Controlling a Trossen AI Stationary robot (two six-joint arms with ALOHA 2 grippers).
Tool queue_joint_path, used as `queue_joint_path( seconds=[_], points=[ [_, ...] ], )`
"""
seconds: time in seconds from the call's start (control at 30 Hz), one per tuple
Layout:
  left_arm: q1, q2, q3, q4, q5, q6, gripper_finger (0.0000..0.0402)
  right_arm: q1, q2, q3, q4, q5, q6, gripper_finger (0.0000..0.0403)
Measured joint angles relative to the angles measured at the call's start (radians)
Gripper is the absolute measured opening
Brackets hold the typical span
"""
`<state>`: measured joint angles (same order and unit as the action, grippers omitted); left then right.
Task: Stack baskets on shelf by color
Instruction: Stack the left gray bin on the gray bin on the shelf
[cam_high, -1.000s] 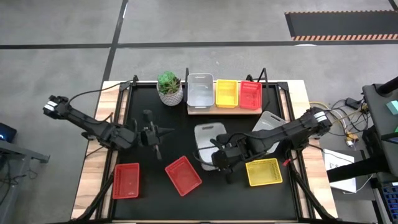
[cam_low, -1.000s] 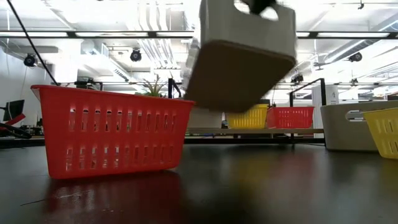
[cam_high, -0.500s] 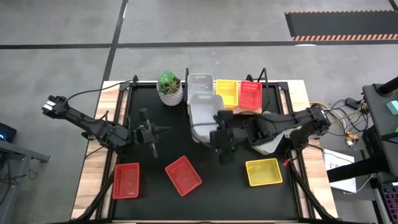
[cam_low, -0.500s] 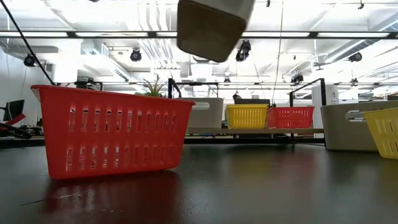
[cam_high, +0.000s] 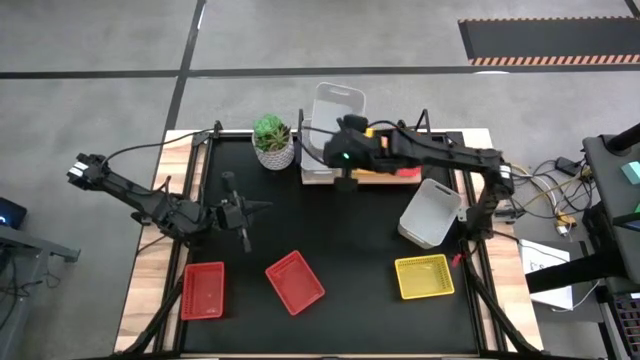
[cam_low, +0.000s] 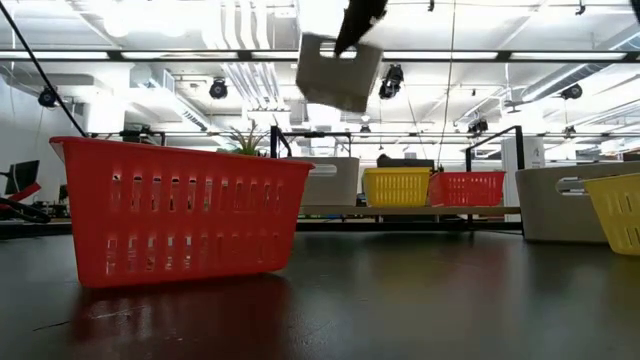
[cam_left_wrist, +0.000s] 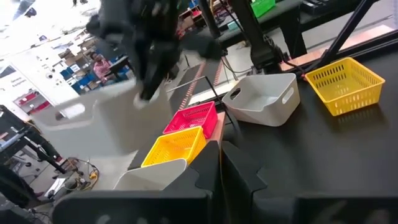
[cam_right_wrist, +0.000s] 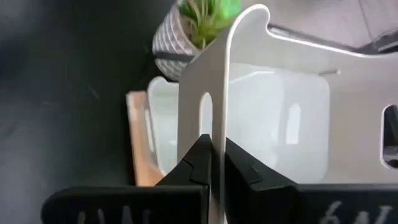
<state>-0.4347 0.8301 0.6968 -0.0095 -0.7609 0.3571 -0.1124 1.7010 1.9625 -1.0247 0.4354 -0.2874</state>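
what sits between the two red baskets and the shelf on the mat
In the high view, nothing: bare black mat lies between the red baskets and the shelf. The left end effector hovers off to that stretch's left.

Dark jointed arms (seemingly cabled).

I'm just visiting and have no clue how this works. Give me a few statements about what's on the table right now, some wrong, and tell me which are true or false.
1. The right hand holds a white basket in the air above the shelf. True.
2. The left hand is carrying a red basket. False: it holds nothing and hangs over the mat.
3. Two red baskets lie on the mat, one beside the other. True.
4. The potted plant stands on the shelf. False: it stands on the mat beside the shelf.
5. A yellow basket lies on the mat. True.
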Motion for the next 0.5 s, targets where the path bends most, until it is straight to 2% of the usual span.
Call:
queue_joint_path(
  seconds=[0.23, 0.5],
  points=[
    [0.001, -0.002, -0.010, 0.000, 0.000, 0.013, 0.0000, -0.093, 0.103, 0.011, 0.020, -0.126, -0.043, 0.0008],
    [0.001, -0.020, -0.033, 0.003, 0.000, 0.043, 0.0000, -0.098, 0.169, 0.012, 0.021, -0.155, -0.072, 0.0008]
  ],
)
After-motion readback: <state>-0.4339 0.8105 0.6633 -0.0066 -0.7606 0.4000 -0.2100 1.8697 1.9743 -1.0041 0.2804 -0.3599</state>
